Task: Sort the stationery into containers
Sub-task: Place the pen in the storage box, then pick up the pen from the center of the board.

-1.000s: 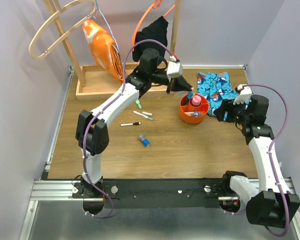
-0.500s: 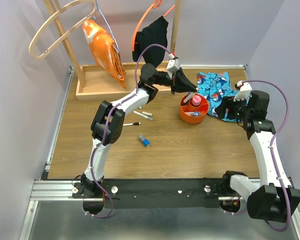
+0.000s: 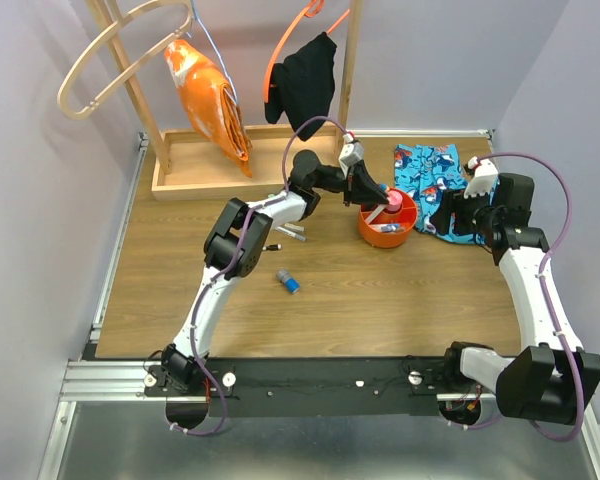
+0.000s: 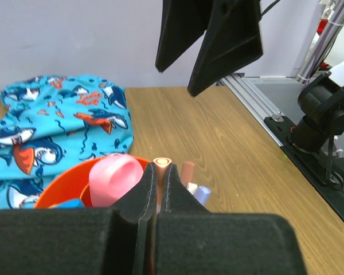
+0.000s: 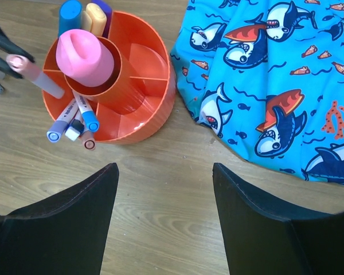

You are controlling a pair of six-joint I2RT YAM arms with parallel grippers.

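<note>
Two fingers (image 4: 140,195) of the left gripper (image 4: 159,172) are pressed together on a pink-capped pen (image 4: 161,162), pinching it just above the orange tub (image 5: 155,114). From the right wrist camera the pen leans over the tub's left side with its lower end down inside a divided section, though whether it touches the bottom is hard to tell. A fat pink tube (image 5: 80,51) stands upright in the tub's middle cup, just beside the held pen. Several markers (image 5: 83,123) lie slanted in the near-left section, their caps poking over the rim, and three highlighters (image 5: 94,14) stand at the far side. On the tub's right a shark-print cloth (image 5: 275,86) lies crumpled on the table (image 3: 380,290), near the tub's wall. The right gripper (image 5: 163,172) hangs above the cloth, its fingers spread wide and holding nothing. Well to the left of the tub, loose pens (image 3: 290,233) and a short blue marker (image 3: 288,282) lie on the table.
</note>
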